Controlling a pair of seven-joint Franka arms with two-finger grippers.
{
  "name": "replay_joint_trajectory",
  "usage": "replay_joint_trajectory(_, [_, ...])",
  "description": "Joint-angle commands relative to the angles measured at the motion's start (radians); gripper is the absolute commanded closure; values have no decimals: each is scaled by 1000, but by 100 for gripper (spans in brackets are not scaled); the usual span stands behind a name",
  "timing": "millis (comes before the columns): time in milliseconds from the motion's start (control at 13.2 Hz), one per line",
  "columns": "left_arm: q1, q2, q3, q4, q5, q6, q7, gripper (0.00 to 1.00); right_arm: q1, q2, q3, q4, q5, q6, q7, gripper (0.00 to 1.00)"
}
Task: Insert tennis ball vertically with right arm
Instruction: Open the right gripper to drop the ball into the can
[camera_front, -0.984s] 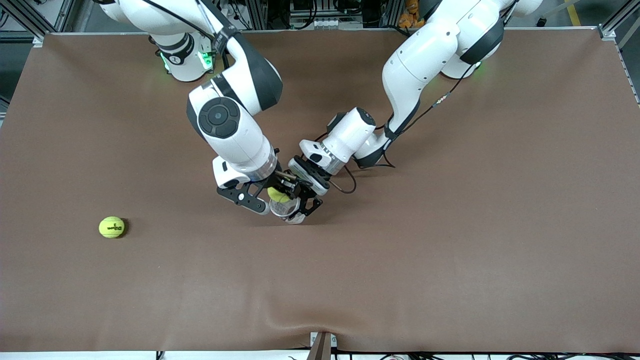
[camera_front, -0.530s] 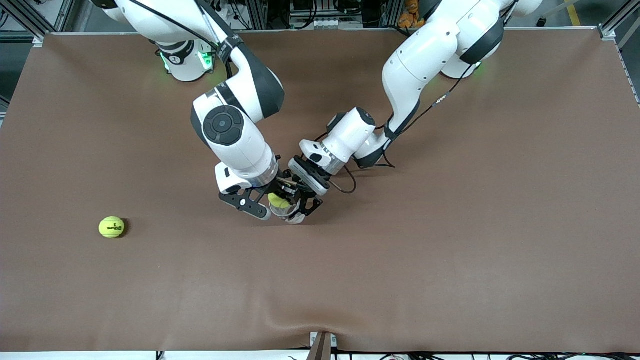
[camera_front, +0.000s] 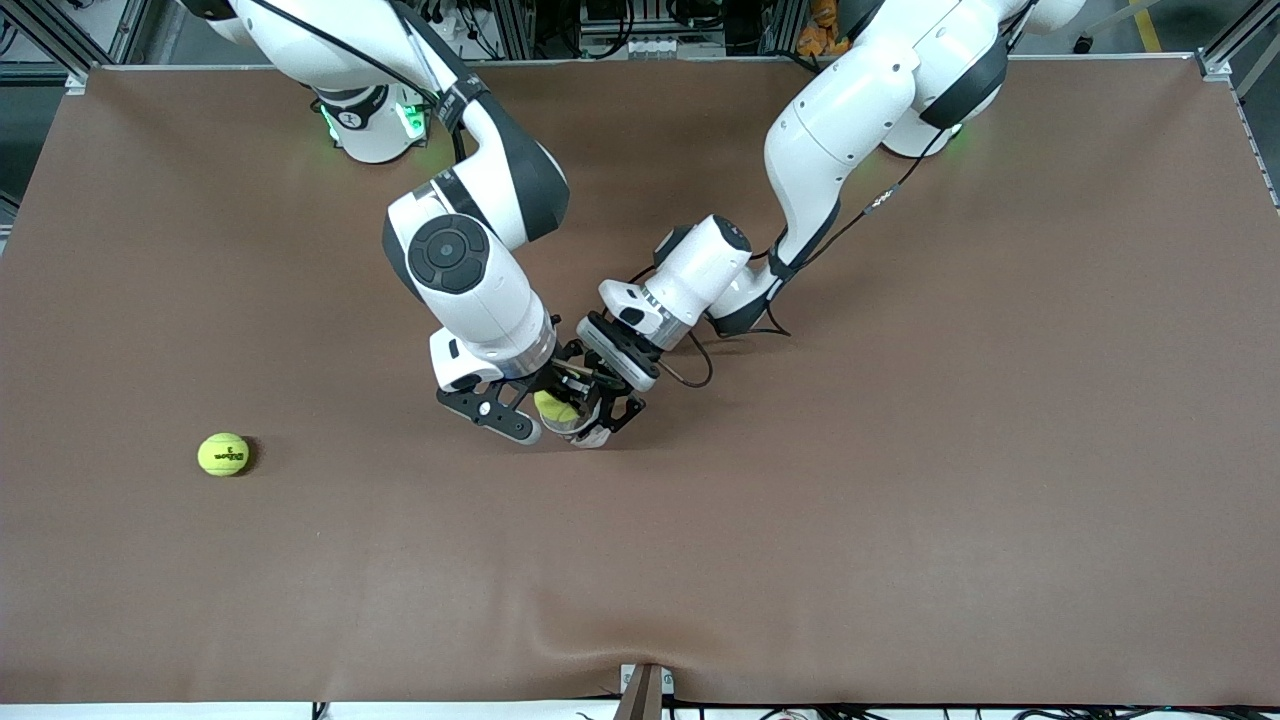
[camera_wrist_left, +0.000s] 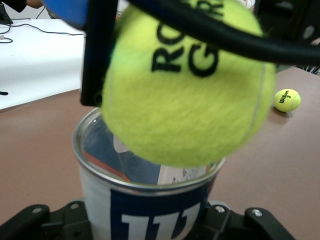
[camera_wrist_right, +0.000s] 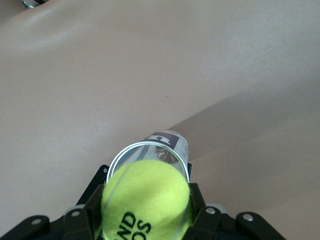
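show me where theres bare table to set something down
Bare brown table runs along the edge nearest the front camera and over the whole left arm's end. The spare tennis ball lies alone toward the right arm's end. Crowded mid-table: the left gripper clamps the can while the right gripper holds a tennis ball over its mouth.

— What could be read on the held ball (camera_wrist_left: 187, 85)?
— Partial black letters, "RO" above "GR".
— And the can (camera_wrist_left: 150, 200) beneath the claw?
— A white "W". The loose ball (camera_wrist_left: 287, 100) read "Wilson 3".
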Motion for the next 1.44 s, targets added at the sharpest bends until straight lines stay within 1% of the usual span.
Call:
replay_joint_trajectory(0, [-21, 32, 11, 38, -26, -6, -6, 36, 12, 17, -6, 25, -24, 3, 36, 1])
replay_joint_trajectory(378, [-21, 32, 13, 43, -26, -6, -6, 36, 19, 18, -4, 25, -32, 11, 37, 0])
replay_joint_trajectory(605, [-21, 33, 11, 41, -26, -6, -6, 32, 17, 5, -4, 25, -29, 0, 71, 0])
replay_joint_trajectory(681, [-21, 33, 13, 43, -26, -6, -7, 29, 14, 3, -4, 25, -30, -1, 71, 0])
replay_joint_trajectory(908, [-21, 33, 13, 41, -26, -6, -7, 28, 9, 14, -4, 22, -78, -3, 60, 0])
replay_joint_trajectory(984, [-21, 33, 11, 41, -26, -6, -6, 27, 9, 12, -4, 20, -81, -7, 57, 0])
replay_joint_trajectory(1211, [-21, 33, 13, 41, -26, -6, -6, 25, 5, 6, -4, 25, -84, -122, -19, 0])
replay_joint_trajectory(1362, [-21, 33, 13, 40, -24, -6, -6, 25, 3, 6, -4, 25, -84, -135, -32, 0])
